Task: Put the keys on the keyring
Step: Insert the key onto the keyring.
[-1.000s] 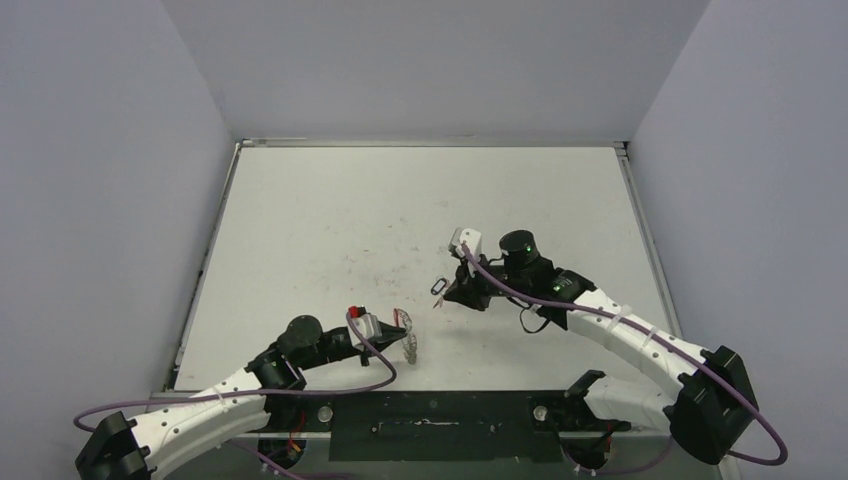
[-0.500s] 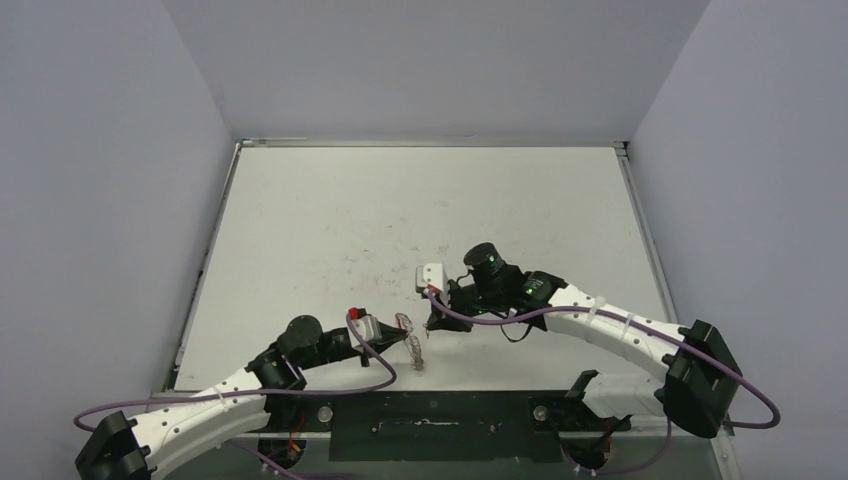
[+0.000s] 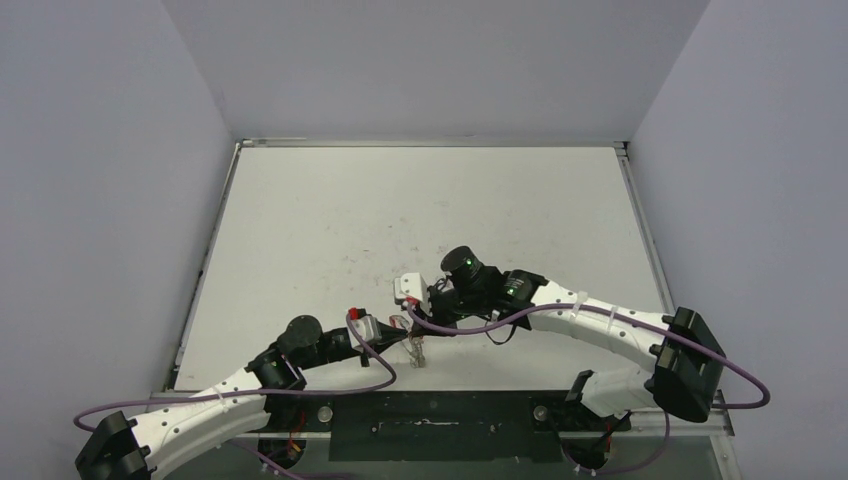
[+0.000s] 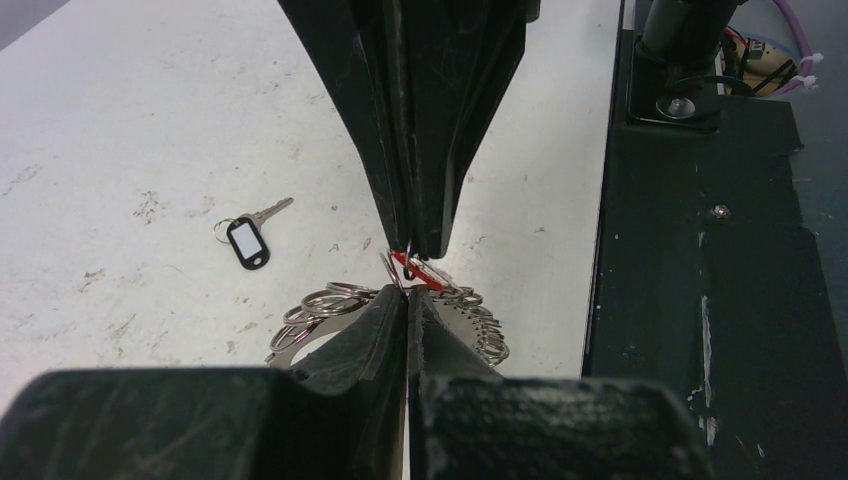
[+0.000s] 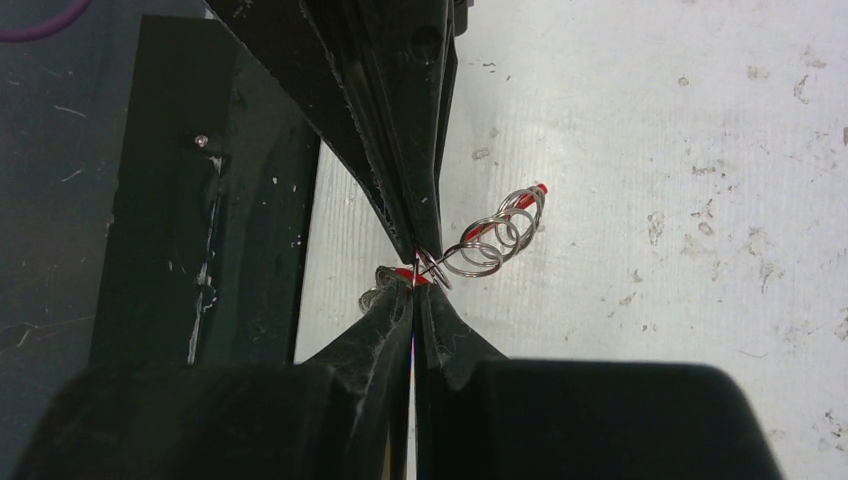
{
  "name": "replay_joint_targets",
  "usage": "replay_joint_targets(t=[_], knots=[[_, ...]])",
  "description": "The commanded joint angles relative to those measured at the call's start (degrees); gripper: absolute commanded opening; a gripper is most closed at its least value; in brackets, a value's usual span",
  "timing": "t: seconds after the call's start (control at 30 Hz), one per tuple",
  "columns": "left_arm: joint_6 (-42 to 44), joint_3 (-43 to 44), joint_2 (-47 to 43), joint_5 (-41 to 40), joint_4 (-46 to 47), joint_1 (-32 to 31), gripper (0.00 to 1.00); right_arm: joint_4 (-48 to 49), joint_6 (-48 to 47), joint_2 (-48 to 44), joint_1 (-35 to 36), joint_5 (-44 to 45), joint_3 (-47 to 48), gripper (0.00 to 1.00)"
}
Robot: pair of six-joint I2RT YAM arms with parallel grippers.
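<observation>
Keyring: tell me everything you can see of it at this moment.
The keyring is a thin metal wire loop with a short red sleeve over one arc and many small silver rings bunched along it. It sits near the front edge of the white table, beside the black base plate. The left gripper is shut on the red sleeve. The right gripper is shut on a separate small thing, held up to the keyring, with red at its tips and the rings fanning out alongside. Whether it rests on the table is unclear.

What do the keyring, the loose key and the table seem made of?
The keyring: thin bright loops that glint, likely steel; its red sleeve looks like matte plastic or rubber. The loose key: silver shaft, probably metal, with a dark tag, likely plastic. The table: white, matte, scuffed; material unclear.
</observation>
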Motion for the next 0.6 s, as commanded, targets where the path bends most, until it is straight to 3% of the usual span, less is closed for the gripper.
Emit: replay_joint_targets(t=[0.0,0.2,0.57], knots=[[0.2,3.1,-0.3,1.2,2.6,-0.3,0.00,0.3,-1.4,1.0,1.4,2.0,2.9,0.00],[0.2,3.0,-0.3,1.2,2.9,-0.3,0.00,1.1,0.0,0.3,1.4,5.8,2.8,0.00],[0.1,3.0,-0.1,1.2,3.1,-0.3,0.00,1.5,-0.1,-1.7,1.4,3.5,3.1,0.00]])
